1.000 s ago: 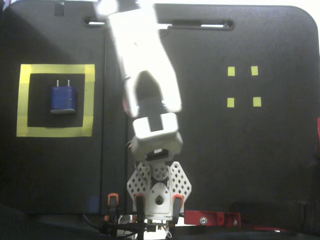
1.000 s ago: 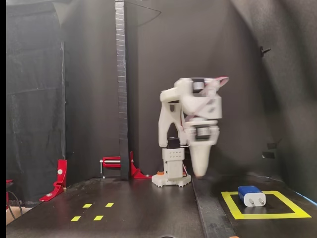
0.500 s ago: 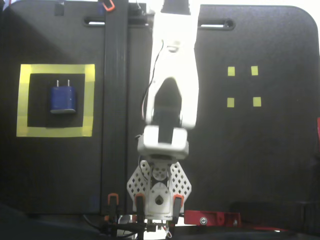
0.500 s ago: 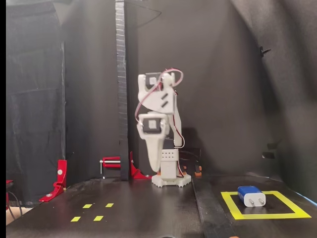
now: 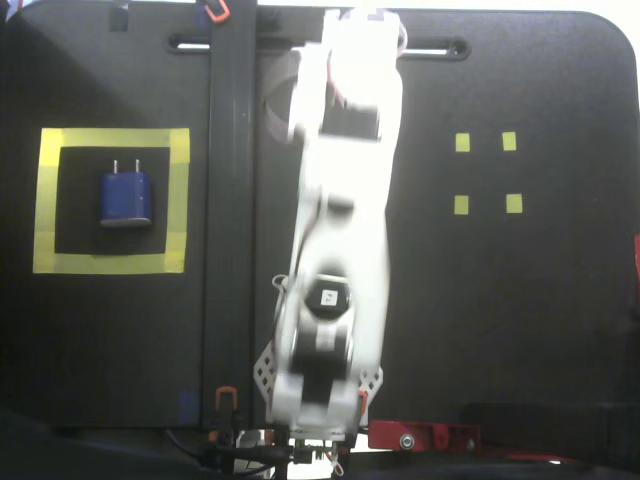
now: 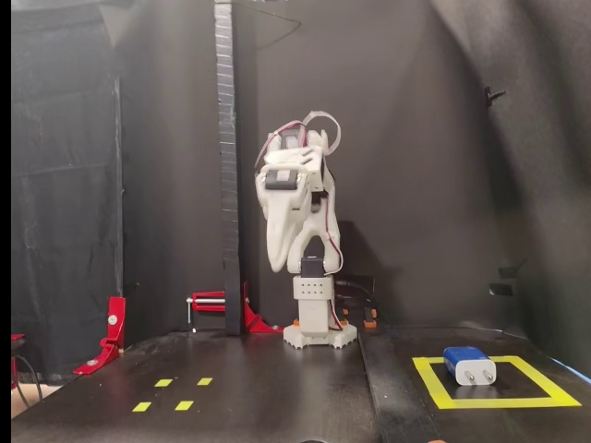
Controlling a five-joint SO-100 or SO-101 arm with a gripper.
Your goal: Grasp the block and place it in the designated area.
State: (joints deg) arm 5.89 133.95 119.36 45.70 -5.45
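Note:
The dark-blue block lies flat inside the designated area, a yellow tape frame with a black interior, with its two prongs pointing to the frame's far side. In the front fixed view the block rests in the frame at the lower right. The white arm reaches forward, out from its base, far from the block. My gripper is raised out in front of the base, tilted forward and down, its fingers together as one tapered tip, holding nothing.
Small yellow square markers sit on the side of the mat opposite the frame. A black upright post stands beside the arm's base. Red clamps grip the table's edges.
The arm has swung from the block's side back to the centre and reached further out from its base, lifting the gripper. The block has stayed put in the frame.

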